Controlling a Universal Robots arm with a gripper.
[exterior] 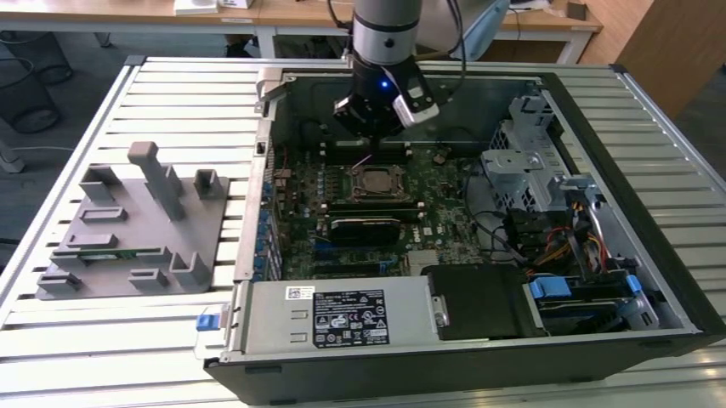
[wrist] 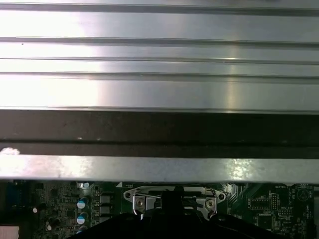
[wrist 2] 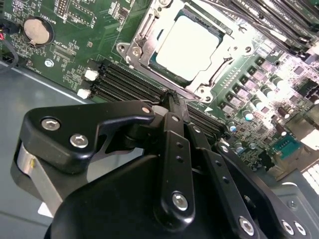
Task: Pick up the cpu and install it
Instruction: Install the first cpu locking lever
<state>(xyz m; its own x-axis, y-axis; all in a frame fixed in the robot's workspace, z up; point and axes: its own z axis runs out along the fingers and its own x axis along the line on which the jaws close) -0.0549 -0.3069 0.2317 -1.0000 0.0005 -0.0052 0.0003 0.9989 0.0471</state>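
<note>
- While I watch from my station, the cpu [wrist 2: 187, 45] sits flat in its socket [exterior: 375, 181] on the motherboard [exterior: 437, 212], its pale metal top framed by the silver retention bracket [wrist 2: 139, 50], so the placing looks done to me.
- My gripper [exterior: 365, 146] hangs above the far edge of the socket, inside the open computer case [exterior: 635, 255], near the chip but apart from it.
- Its fingers [wrist 2: 172, 107] come together to one dark tip in the second wrist view, with nothing between them; I judge them closed and empty.
- On the exterior view's left, the grey parts fixture [exterior: 131, 225] rests on the slatted table [exterior: 68, 331], well apart from the case, presumably staging components where the arm reaches them.
</note>
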